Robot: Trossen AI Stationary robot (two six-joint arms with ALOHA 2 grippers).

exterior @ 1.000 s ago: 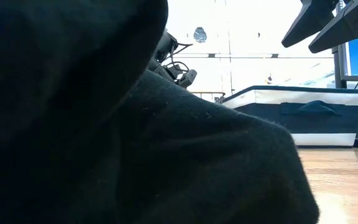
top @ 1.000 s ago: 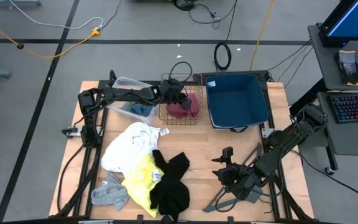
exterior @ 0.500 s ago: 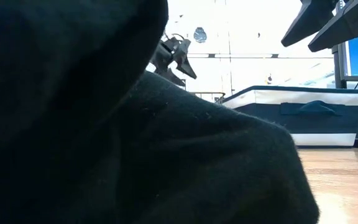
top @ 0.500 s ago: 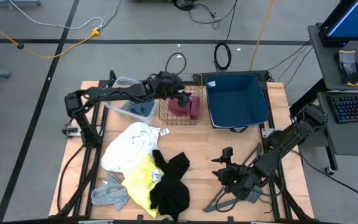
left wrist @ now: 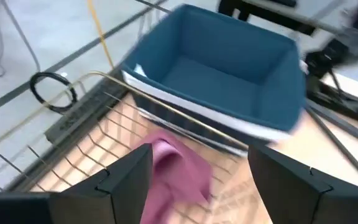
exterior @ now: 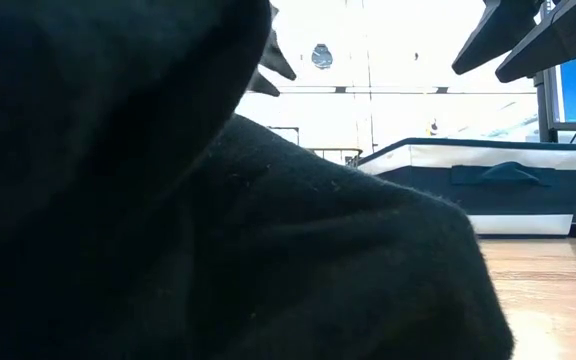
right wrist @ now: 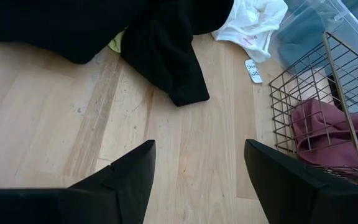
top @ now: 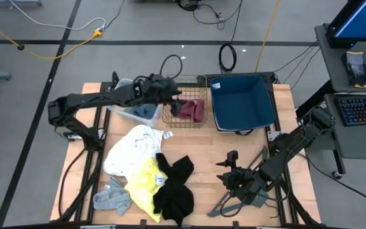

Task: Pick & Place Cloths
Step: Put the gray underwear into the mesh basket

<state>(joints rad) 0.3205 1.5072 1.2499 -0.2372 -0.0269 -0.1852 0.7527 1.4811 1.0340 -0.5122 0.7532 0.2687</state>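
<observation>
Left pincer [top: 173, 97] was over the near-left corner of the wire basket [top: 199, 120], fingers spread wide, nothing between them. In the left wrist view the two dark fingers [left wrist: 129, 180] stood well apart above the basket, with the maroon cloth [left wrist: 174, 168] showing between them, lower down.

Maroon cloth lay inside the wire basket, bunched toward its right side, seen from above. Teal-blue cloth [top: 146, 112] sat in the clear plastic tub [top: 127, 84] just left of the basket. The blue bin [top: 243, 102] stood just right of the basket; nothing could be made out in it.

Remaining cloths were on the worktop [top: 208, 165], front-left part:
- large white cloth [top: 132, 147], crumpled, nearest the tub
- yellow cloth [top: 143, 183], partly under the white one and the black
- black cloth [top: 175, 186], overlapping the yellow at its right edge; whether one piece or two could not be told
- grey cloth [top: 112, 198], at the front-left corner, touching the yellow

Right pincer [top: 229, 170] was well above the front-right of the worktop, fingers moderately apart and empty; bare wood showed between them in the right wrist view. The grey hanger [top: 234, 203] lay just beside it, toward the front edge.

Low view was a little over half blocked by black fabric close to the lens; the blue bin showed behind it.
</observation>
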